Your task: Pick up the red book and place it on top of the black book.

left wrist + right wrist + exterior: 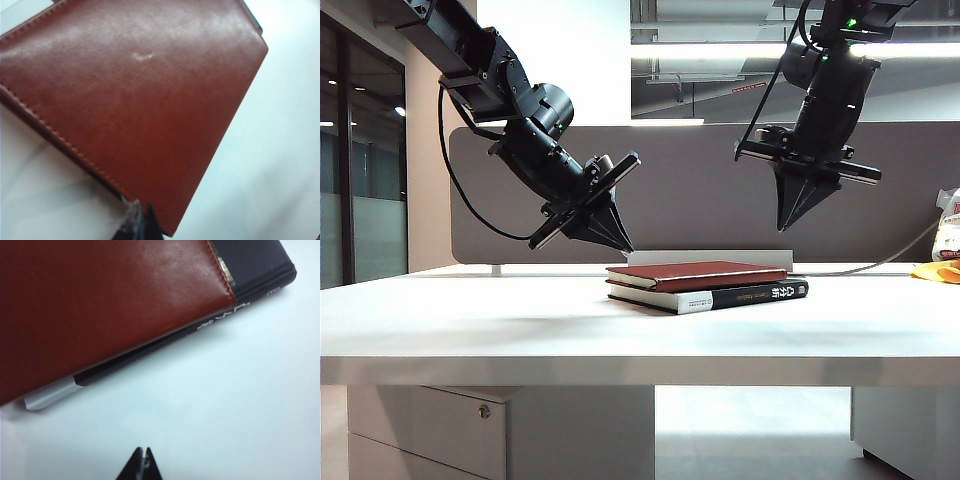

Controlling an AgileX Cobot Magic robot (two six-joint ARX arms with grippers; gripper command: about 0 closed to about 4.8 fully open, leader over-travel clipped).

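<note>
The dark red book [695, 274] lies flat on top of the thicker black book [752, 295], whose spine with white characters faces the front. In the left wrist view the red book's [135, 95] cover fills much of the frame. The right wrist view shows the red book [100, 305] over the black book [255, 265]. My left gripper [626, 247] hangs tilted just above the red book's left end, shut and empty; its tips [141, 212] sit at a corner of the cover. My right gripper [788, 226] hangs higher above the stack's right part, pointing down, shut and empty, tips [144, 452] over the bare table.
The books rest mid-table on the white desk [470, 320], in front of a grey partition [720, 180]. A yellow object [938, 271] and a white packet [948, 225] lie at the far right edge. A drawer unit [430, 430] stands under the desk.
</note>
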